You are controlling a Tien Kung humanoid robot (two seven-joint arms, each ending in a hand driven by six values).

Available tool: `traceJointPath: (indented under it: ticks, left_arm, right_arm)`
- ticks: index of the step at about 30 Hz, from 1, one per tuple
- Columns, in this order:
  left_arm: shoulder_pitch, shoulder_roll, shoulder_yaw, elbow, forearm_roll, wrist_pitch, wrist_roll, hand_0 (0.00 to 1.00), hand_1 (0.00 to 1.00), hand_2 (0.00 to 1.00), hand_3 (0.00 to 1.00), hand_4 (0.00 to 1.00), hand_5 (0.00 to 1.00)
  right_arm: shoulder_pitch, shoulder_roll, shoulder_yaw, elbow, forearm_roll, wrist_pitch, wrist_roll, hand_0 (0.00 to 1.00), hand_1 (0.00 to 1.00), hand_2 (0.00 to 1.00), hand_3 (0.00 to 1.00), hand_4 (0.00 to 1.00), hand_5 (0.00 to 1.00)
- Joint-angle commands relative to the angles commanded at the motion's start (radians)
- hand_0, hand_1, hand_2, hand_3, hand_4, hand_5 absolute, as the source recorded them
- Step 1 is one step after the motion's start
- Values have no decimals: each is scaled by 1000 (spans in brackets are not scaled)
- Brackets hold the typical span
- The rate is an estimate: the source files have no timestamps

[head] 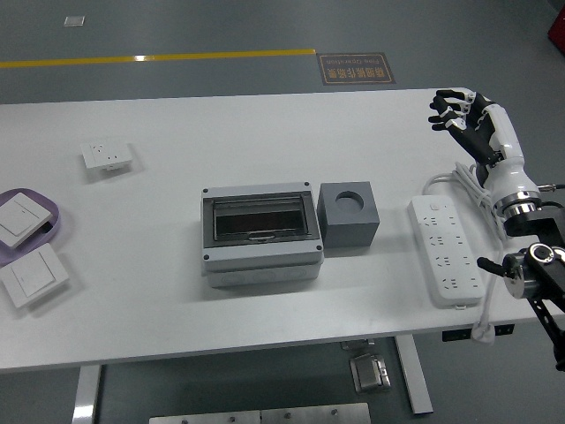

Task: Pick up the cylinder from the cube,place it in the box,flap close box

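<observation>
The grey box (261, 236) stands mid-table with its dark see-through flap down over the front. Right beside it sits the grey cube (349, 215), whose round hole on top shows nothing in it. No cylinder is visible anywhere. My right hand (461, 112) hovers over the table's far right edge, well away from the cube, with its fingers loosely spread and holding nothing. The left arm is out of sight.
A white power strip (445, 251) with its coiled cable (465, 179) lies right of the cube, under my right forearm. A white socket (107, 155) lies at the left. Two wall switches (33, 275) sit at the left edge, one on a purple tray (48, 212).
</observation>
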Motion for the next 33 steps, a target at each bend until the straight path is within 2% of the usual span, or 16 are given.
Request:
traceJointPath:
  ticks: [7, 8, 20, 33]
  left_arm:
    - [13, -5, 7, 4, -6, -1, 1, 625, 607, 533, 629, 701, 307]
    - [13, -5, 7, 4, -7, -1, 1, 625, 607, 533, 629, 701, 305]
    - [6, -2, 2, 6, 1, -3, 2, 625, 607, 533, 629, 700, 302]
    - [1, -4, 5, 10, 3, -7, 6, 626, 607, 535, 629, 700, 303]
  right_arm:
    - [-30, 5, 46, -2, 32, 16, 34, 583, 581, 605, 641, 767, 440]
    - [-32, 5, 48, -2, 33, 18, 36, 605, 602, 617, 635, 786, 400]
    - [-41, 6, 82, -13, 45, 19, 46, 639, 631, 656, 633, 807, 361]
    - [-48, 5, 125, -13, 100, -9, 112, 643, 632, 661, 633, 820, 358]
